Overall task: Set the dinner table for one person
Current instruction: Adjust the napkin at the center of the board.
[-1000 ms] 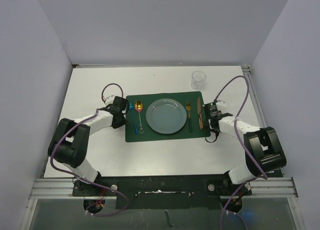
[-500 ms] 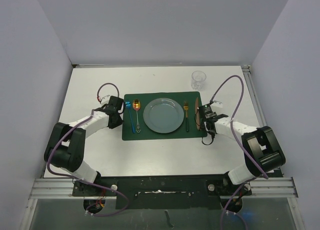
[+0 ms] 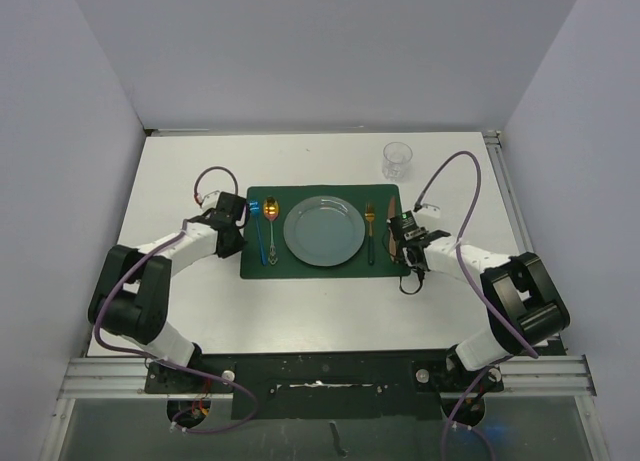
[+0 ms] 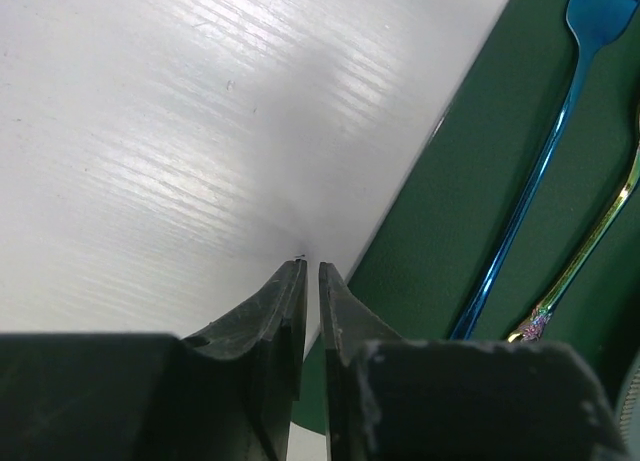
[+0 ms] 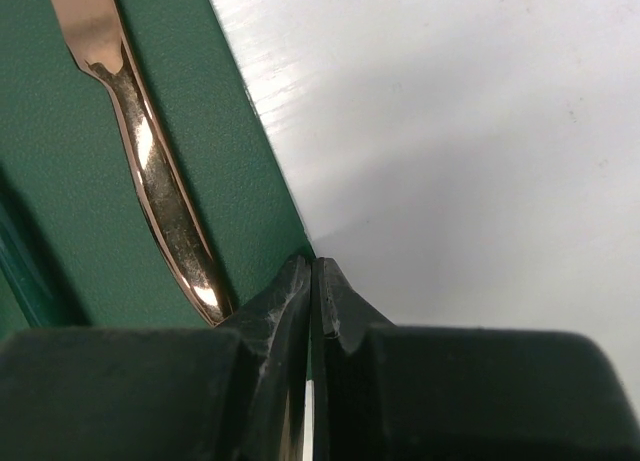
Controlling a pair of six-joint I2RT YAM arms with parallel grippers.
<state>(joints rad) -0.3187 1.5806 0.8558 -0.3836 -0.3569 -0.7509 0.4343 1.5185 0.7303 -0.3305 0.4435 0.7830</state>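
On the white dinner table (image 3: 330, 311) lies a dark green placemat (image 3: 250, 266) bearing a grey plate (image 3: 323, 231). A blue fork (image 3: 260, 231) and a gold spoon (image 3: 271, 226) lie left of the plate. Right of it are a gold fork (image 3: 370, 231) and a copper knife (image 3: 392, 236). My left gripper (image 3: 241, 243) is just outside the mat's left edge (image 4: 450, 211), its tips (image 4: 311, 264) nearly together beside the blue fork (image 4: 530, 191). My right gripper (image 3: 408, 261) is shut on the mat's right edge (image 5: 230, 161), its tips (image 5: 312, 261) next to the knife handle (image 5: 150, 171).
A clear glass (image 3: 397, 159) stands upright on the table behind the mat's right corner. Metal rails (image 3: 505, 191) run along the table's right and near sides. Purple cables loop above both wrists.
The placemat, with plate and cutlery on it, has slid left and slightly away. Both grippers moved with it and closed further at its edges.
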